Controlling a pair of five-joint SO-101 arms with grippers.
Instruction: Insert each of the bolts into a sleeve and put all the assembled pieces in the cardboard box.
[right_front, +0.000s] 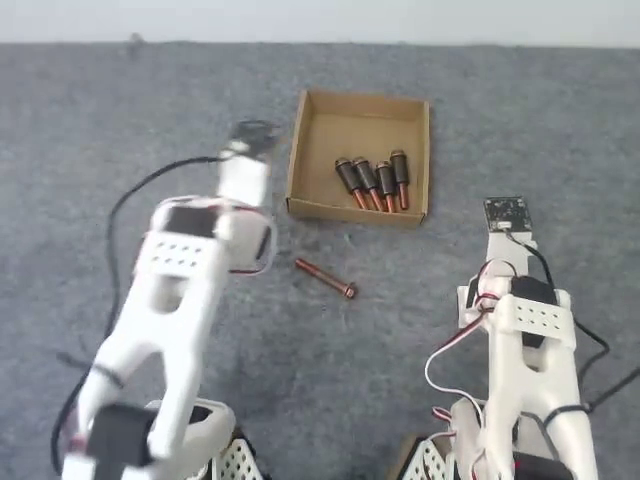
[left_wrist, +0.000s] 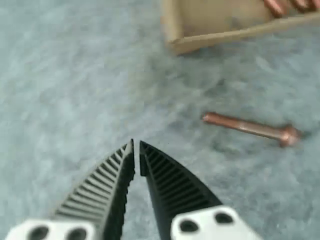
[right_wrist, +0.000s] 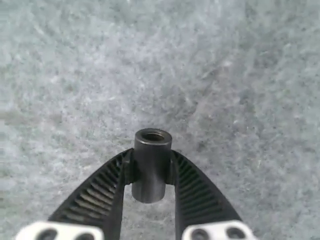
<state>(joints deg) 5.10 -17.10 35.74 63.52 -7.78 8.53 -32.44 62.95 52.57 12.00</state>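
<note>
Ribbed black fingers (right_wrist: 107, 190) of my right gripper (right_wrist: 151, 155) clamped a dark cylindrical metal sleeve (right_wrist: 151, 172), its open bore facing the wrist camera, over fuzzy grey carpet (right_wrist: 240, 75). My left gripper (left_wrist: 136, 145) hung pinched together, empty, near a loose copper-coloured bolt (left_wrist: 250, 128) lying beside the cardboard box (right_front: 296, 150), where four assembled pieces (right_front: 375, 182) lay.

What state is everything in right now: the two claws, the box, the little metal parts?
cardboard box: open, four assembled pieces inside
bolt: loose on the table, no sleeve on it
sleeve: empty, held by right gripper
right gripper: shut on the sleeve
left gripper: shut, empty
</note>
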